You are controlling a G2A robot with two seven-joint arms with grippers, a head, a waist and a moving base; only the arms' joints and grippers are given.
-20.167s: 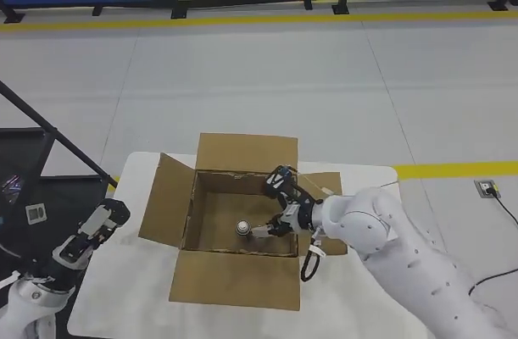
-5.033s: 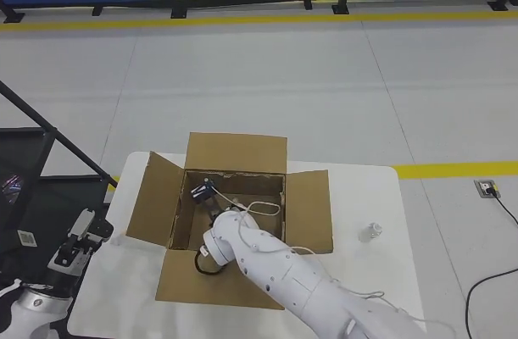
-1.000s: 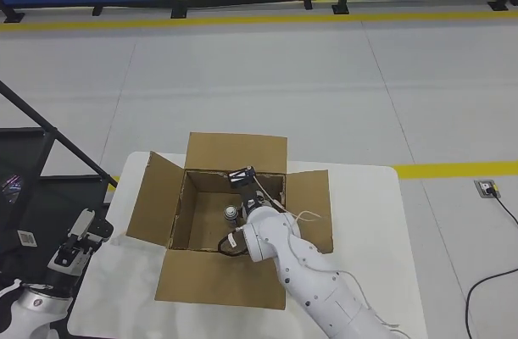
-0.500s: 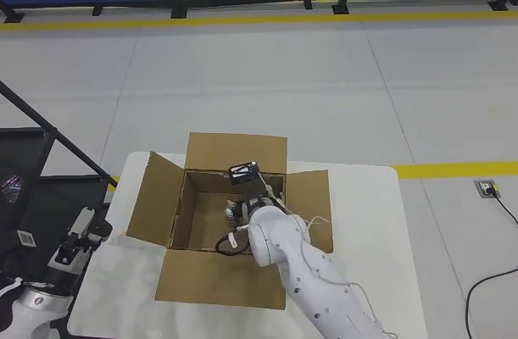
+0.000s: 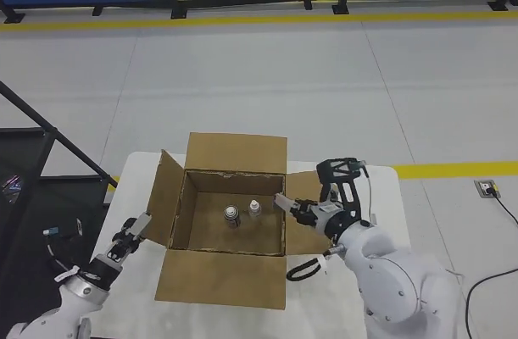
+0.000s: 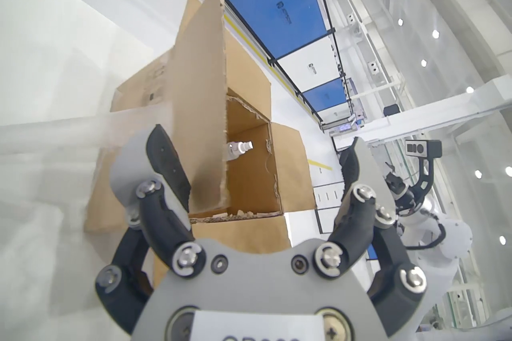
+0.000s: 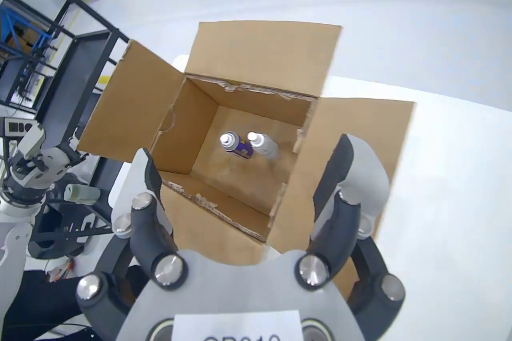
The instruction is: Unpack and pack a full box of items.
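Note:
The open cardboard box (image 5: 235, 154) stands mid-table. On its floor a spray can (image 5: 231, 213) with a purple label and a clear bottle (image 5: 254, 207) stand upright side by side, also seen as can (image 7: 234, 144) and bottle (image 7: 262, 144). My right gripper (image 5: 291, 206) hangs open and holds nothing above the box's right wall; in its own view the right gripper (image 7: 245, 148) looks down into the box. My left gripper (image 5: 138, 227) is open at the left flap (image 5: 163, 199). From its wrist, the left gripper (image 6: 258, 136) has that flap's (image 6: 200, 98) edge between its spread fingers.
The box sits on a white table (image 5: 369, 182) with bare surface to its right. A black rack (image 5: 21, 182) stands off the table's left side. The front flap (image 5: 225, 280) lies flat toward me; the right flap (image 5: 305, 233) is under my right arm.
The right gripper has let go of the clear bottle beside the can and pulled back to the box's right side. The left arm moved down to the left flap, which now stands steeper.

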